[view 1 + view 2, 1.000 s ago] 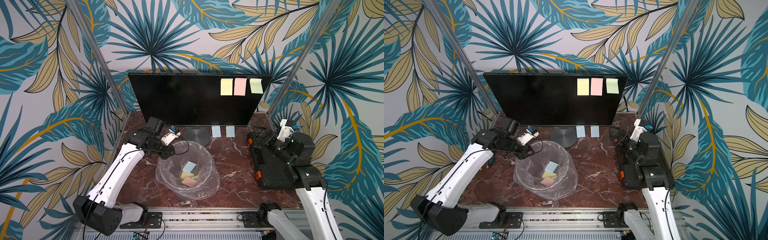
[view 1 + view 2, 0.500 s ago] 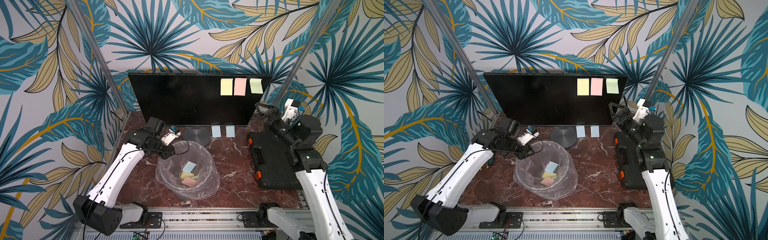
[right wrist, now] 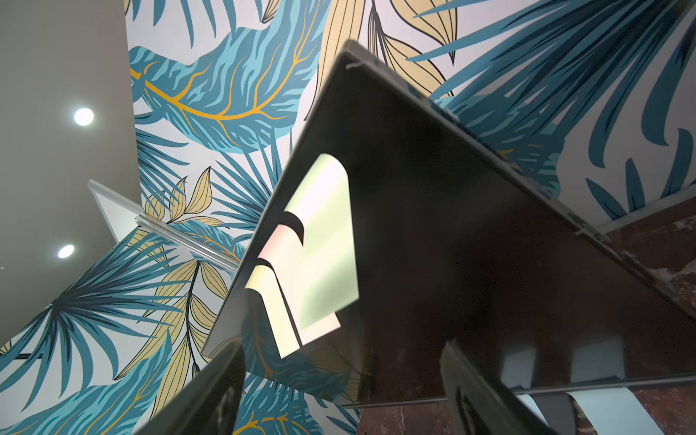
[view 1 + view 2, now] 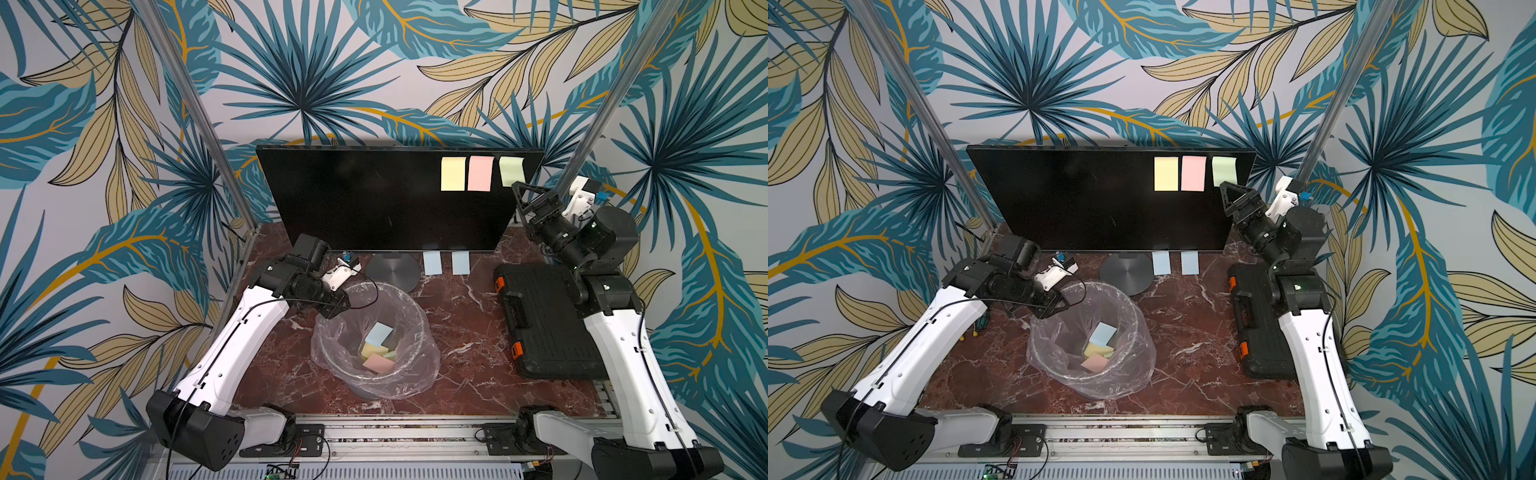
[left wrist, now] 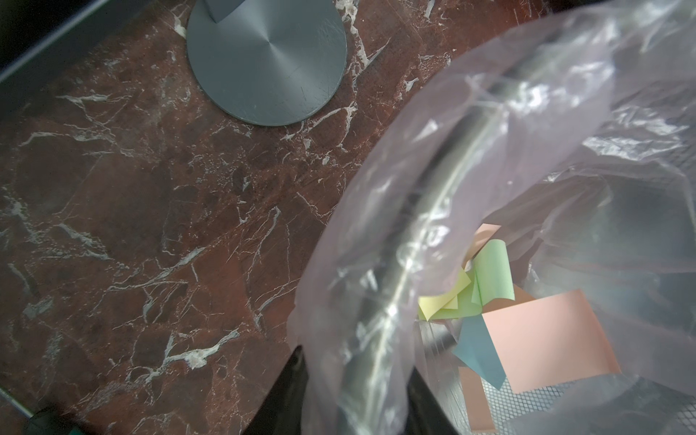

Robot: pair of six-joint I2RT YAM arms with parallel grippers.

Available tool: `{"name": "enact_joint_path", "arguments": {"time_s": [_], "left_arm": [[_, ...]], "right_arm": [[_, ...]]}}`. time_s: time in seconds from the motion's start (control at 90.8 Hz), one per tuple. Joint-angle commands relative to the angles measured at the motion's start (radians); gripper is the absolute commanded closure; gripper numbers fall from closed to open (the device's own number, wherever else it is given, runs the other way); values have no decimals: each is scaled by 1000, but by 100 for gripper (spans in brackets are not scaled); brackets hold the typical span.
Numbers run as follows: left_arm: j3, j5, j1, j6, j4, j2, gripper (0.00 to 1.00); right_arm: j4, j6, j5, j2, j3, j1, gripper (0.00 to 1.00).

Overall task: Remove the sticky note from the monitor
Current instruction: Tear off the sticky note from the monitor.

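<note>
Hovering just below the green sticky note (image 4: pixel 511 168) on the monitor (image 4: pixel 374 199), the right gripper (image 4: pixel 519 197) gapes empty; the left gripper (image 4: pixel 336 307) clamps the bin (image 5: pixel 425 226) by its rim.

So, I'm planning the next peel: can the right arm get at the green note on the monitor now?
Probably yes: its open end effector is right at the green note, nothing in between.

Place: staged robot test booth
Walls: palm-leaf printed panels (image 4: pixel 83 208) on aluminium posts (image 4: pixel 205 124)
Base: marble-look tabletop (image 4: pixel 465 316), slotted rail (image 4: pixel 399 434) carrying white robot arms (image 4: pixel 232 345)
</note>
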Motion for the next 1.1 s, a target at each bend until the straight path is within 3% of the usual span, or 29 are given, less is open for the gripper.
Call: {"name": "enact_joint_path", "arguments": {"time_s": [0.0,0.452,0.958,1.091], "left_arm": [[-13,11,-4,11,6,11,63],[-10,2,-4,13,8,11,63],[-12,2,-4,16,8,12,62],[-14,-3,-4,16,7,12,61]], "right_arm": [[57,7,16,27,44,-1,17],[123,33,43,121,92,0,40],[120,28,42,128,112,-1,89],[113,16,44,114,116,0,97]]}}
